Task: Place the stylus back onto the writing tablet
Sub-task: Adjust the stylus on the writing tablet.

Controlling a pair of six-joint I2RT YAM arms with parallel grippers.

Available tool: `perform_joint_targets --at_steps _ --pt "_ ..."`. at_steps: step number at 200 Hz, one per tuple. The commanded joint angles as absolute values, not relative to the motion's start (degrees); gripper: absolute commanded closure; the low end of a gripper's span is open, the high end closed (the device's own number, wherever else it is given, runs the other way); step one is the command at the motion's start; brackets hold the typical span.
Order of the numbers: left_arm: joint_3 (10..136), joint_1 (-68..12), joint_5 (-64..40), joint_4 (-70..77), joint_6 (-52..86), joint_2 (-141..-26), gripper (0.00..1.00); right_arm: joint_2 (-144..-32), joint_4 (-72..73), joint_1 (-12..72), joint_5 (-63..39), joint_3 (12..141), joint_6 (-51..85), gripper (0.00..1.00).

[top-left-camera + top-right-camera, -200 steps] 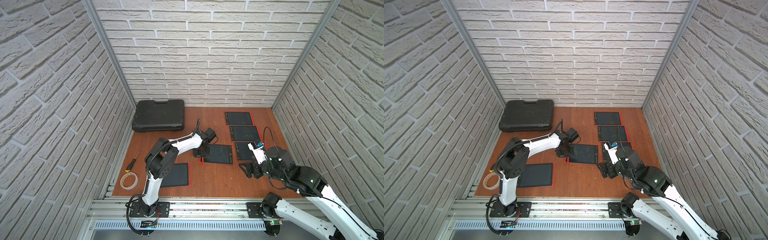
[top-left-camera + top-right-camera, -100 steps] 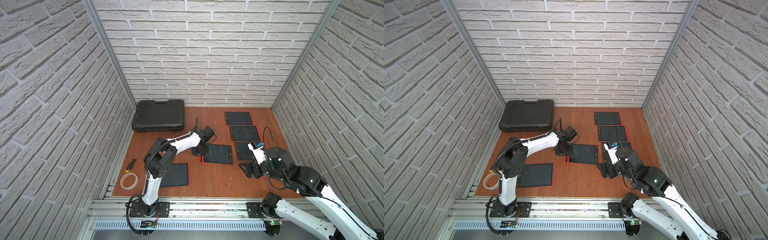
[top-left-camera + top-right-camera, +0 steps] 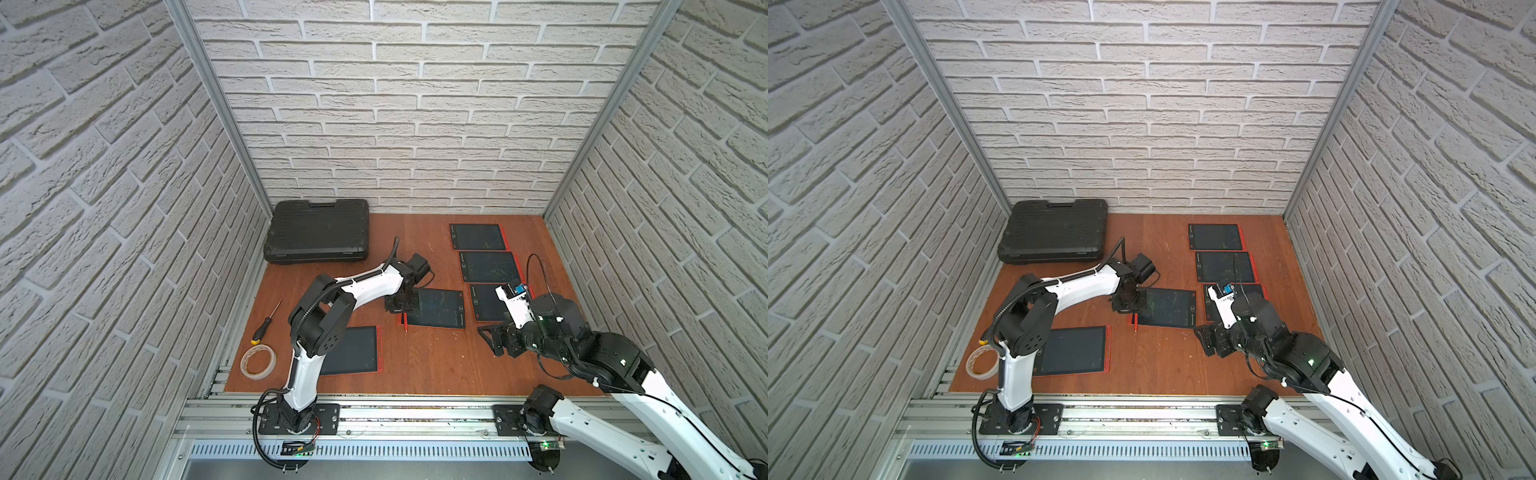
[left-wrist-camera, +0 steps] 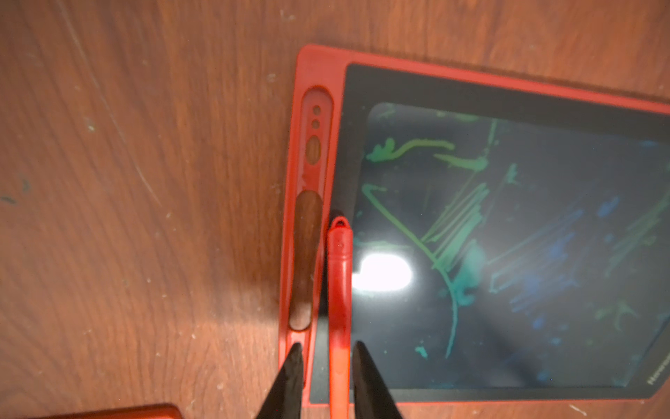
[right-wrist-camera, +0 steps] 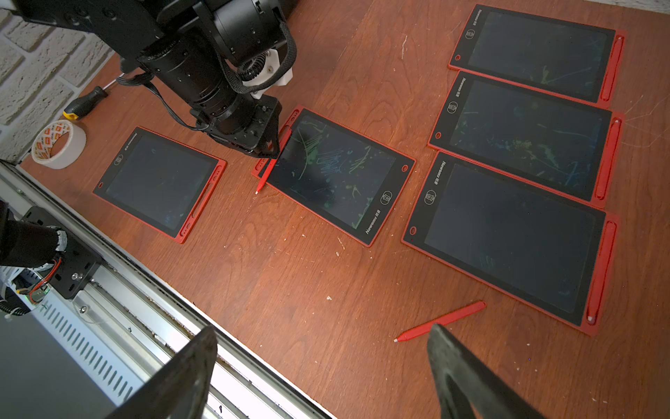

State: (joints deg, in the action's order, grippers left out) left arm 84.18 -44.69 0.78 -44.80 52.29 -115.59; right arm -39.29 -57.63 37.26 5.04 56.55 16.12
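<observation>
The red stylus [image 4: 339, 290] lies along the dark bezel of the scribbled writing tablet [image 4: 507, 254], right beside its empty red slot [image 4: 308, 254]. Its tip [image 3: 405, 326] sticks out past the tablet's [image 3: 440, 307] near edge onto the wood. My left gripper [image 4: 328, 344] straddles the stylus, open by a narrow gap. In the right wrist view the stylus [image 5: 270, 168] slants under the left gripper [image 5: 270, 147]. My right gripper [image 5: 322, 328] hovers high over the table's front, open and empty.
A second red stylus [image 5: 440, 321] lies loose by my right gripper. Three tablets [image 3: 490, 266] line the right side; another [image 3: 353, 351] sits front left. A black case [image 3: 318, 235], a screwdriver [image 3: 266, 322] and a tape roll [image 3: 257, 361] stand to the left.
My left gripper's jaws have parted slightly and let go of the stylus, which now rests on the tablet. The right arm has not moved.
</observation>
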Motion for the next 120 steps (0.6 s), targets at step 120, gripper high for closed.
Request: perform_joint_targets --at_steps 120 --pt "84.53 -46.87 -1.29 -44.28 54.39 -117.79 0.82 -38.74 -55.46 37.44 5.73 55.77 16.97 0.1"
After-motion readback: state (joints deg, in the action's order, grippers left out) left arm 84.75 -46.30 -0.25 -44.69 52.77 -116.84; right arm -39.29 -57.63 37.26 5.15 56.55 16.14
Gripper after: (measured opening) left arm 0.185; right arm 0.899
